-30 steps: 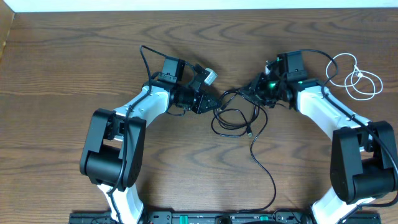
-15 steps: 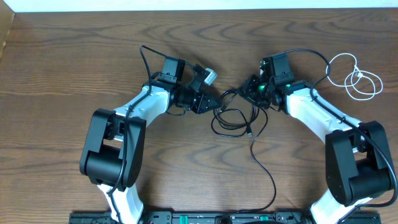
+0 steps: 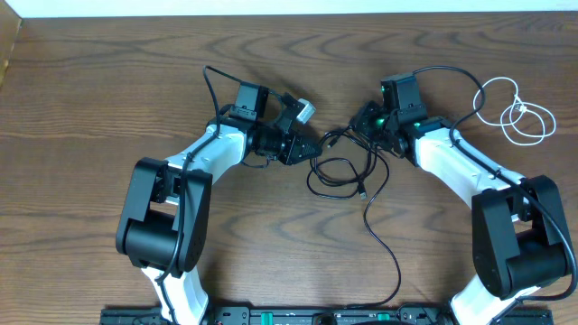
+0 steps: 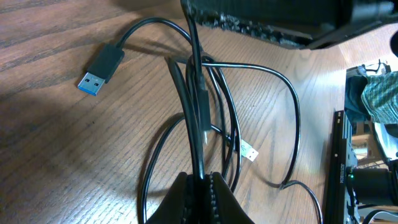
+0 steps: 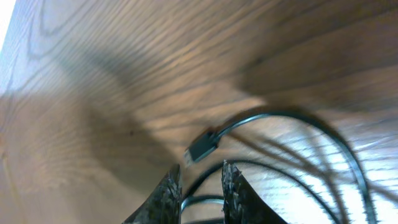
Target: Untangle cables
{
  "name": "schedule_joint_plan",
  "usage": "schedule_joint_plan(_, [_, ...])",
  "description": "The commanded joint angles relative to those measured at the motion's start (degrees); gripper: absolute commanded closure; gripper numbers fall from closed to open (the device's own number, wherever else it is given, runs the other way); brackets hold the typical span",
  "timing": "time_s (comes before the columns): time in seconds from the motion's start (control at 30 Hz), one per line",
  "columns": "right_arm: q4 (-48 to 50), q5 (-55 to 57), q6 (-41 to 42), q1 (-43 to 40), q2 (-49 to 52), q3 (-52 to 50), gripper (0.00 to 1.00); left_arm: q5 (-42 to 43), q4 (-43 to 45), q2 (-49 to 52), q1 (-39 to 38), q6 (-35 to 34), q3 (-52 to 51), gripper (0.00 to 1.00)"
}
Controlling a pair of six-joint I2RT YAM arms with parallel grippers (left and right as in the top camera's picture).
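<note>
The white-and-black left arm (image 3: 194, 158) and right arm (image 3: 461, 162) bend in from 7 and 5 o'clock on the brown wooden table (image 3: 90, 90), their wrists facing each other across the thin black cables (image 4: 199, 112), which lie looped at the centre. The left gripper (image 4: 200, 177) is clamped tight on a strand of them. The right gripper (image 5: 200, 171) has its jaws narrowly parted around another strand, and whether it grips I cannot tell; the one thin white cable (image 3: 522, 110) lies coiled at 2 o'clock, well apart.

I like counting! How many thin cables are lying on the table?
At least 3. The black cables lie looped in the middle; the white cable is coiled at the far right.
</note>
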Motion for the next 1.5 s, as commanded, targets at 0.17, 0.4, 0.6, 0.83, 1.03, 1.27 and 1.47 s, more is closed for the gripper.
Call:
schedule_joint_plan(0.17, [0.31,11.3,1.11,0.11,-0.98,0.07,0.78,1.38,0.09,0.22,0.11,1.22,-0.7,0.92])
schedule_joint_plan(0.4, [-0.24,6.67,2.08,0.07,-0.98,0.07,0.66,1.33,0.09,0.22,0.13,1.22,-0.7,0.92])
schedule_joint_plan(0.6, [-1.38,6.23,-3.17,-0.13,-0.98,0.07,0.65,1.33,0.09,0.22,0.13,1.22,-0.7,0.93])
schedule_joint_plan(0.83, [-4.61,5.31,-23.5,-2.89,-1.81,0.07,0.37,1.33,0.09,0.22,0.13,1.22,-0.7,0.92])
schedule_joint_plan(1.03, [-6.34,-0.15,-40.5,-4.72,-5.35,0.07,0.44,1.31,0.09,0.22,0.13,1.22,-0.7,0.92])
schedule_joint_plan(1.27, [-8.92,-8.61,-53.35,-4.87,-6.97,0.07,0.46,1.11,0.09,0.22,0.13,1.22,-0.7,0.92])
schedule_joint_plan(1.47, [-12.39,-5.2,-59.69,-3.04,-5.29,0.04,0.59,1.14,0.09,0.22,0.11,1.22,-0.7,0.92])
